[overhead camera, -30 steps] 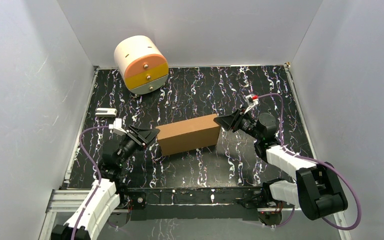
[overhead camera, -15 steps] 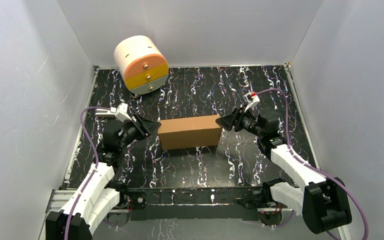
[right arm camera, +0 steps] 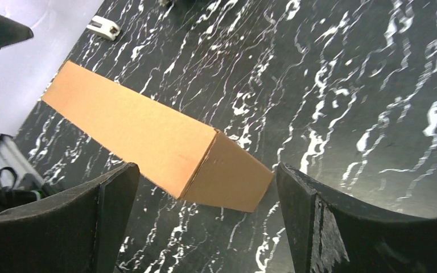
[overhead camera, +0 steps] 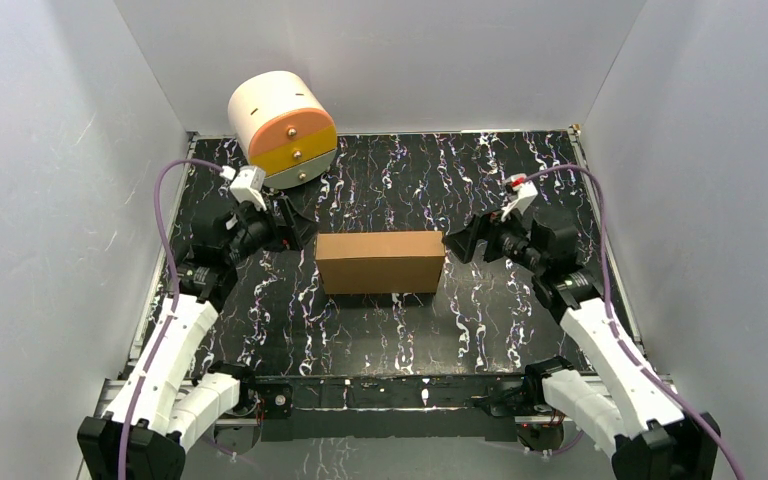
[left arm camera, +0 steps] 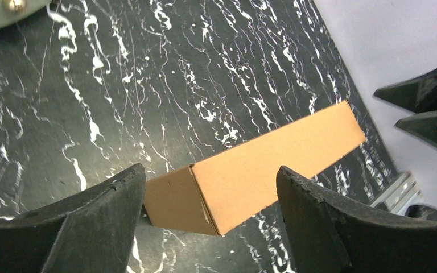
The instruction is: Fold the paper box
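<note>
The paper box [overhead camera: 380,262] is a closed brown cardboard mailer lying flat on the black marbled table, its long side running left to right. My left gripper [overhead camera: 300,231] hovers just off its left end, jaws open and empty. In the left wrist view the box [left arm camera: 256,168] lies beyond the two black fingers [left arm camera: 99,222], with a gap to each. My right gripper [overhead camera: 458,243] stands open at the right end, not touching. In the right wrist view the box [right arm camera: 148,136] shows its end face ahead of the spread fingers [right arm camera: 318,222].
A cream cylindrical cabinet [overhead camera: 282,128] with orange and yellow drawers sits at the back left. A small white object [right arm camera: 103,27] lies on the table near the left wall. Grey walls enclose the table [overhead camera: 520,170] on three sides.
The box has swung from tilted to square with the table's front edge. Both grippers have opened wider and drawn back from its ends; the left arm has moved toward the back.
</note>
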Available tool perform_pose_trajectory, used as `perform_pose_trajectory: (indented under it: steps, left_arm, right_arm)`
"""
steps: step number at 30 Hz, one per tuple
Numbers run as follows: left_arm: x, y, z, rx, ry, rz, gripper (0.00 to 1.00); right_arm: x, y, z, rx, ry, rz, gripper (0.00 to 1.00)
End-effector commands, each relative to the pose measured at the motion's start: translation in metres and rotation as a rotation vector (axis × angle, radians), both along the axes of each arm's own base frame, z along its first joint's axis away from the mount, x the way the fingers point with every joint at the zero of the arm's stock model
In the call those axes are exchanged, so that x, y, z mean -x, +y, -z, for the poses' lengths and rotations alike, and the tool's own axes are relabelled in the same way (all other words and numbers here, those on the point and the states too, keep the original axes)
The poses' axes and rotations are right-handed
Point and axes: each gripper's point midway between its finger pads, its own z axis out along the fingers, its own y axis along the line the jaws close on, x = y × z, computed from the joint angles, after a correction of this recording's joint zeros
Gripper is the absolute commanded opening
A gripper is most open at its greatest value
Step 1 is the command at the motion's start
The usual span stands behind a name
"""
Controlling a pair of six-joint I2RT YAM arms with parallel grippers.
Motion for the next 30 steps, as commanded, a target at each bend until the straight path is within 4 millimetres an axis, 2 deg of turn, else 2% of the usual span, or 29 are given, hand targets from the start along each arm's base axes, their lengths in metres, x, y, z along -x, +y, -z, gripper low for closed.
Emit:
perform_pose_trajectory:
  steps: [1, 4, 8, 14, 17, 22, 30]
  left_arm:
    - [0.007, -0.014, -0.024, -0.123, -0.126, 0.187, 0.83]
    - [0.008, -0.028, -0.03, -0.19, -0.17, 0.283, 0.84]
    - [0.01, -0.047, -0.014, -0.293, -0.137, 0.418, 0.85]
    - [0.027, -0.088, -0.013, -0.403, -0.23, 0.631, 0.85]
    - [0.025, -0.103, -0.003, -0.509, -0.284, 0.72, 0.86]
    - [0.015, -0.115, 0.001, -0.563, -0.319, 0.815, 0.86]
    - [0.029, -0.133, 0.028, -0.568, -0.247, 0.981, 0.86]
  right_arm:
    - [0.009, -0.025, -0.037, 0.091, -0.158, 0.07, 0.99]
    - [0.02, -0.034, -0.045, 0.113, -0.226, 0.086, 0.99]
    - [0.034, -0.039, -0.052, 0.103, -0.289, 0.086, 0.99]
    - [0.046, -0.048, -0.057, 0.135, -0.361, 0.093, 0.99]
    - [0.048, -0.05, -0.061, 0.151, -0.396, 0.09, 0.98]
    - [0.048, -0.05, -0.063, 0.174, -0.412, 0.076, 0.99]
    - [0.048, -0.05, -0.056, 0.19, -0.408, 0.067, 0.99]
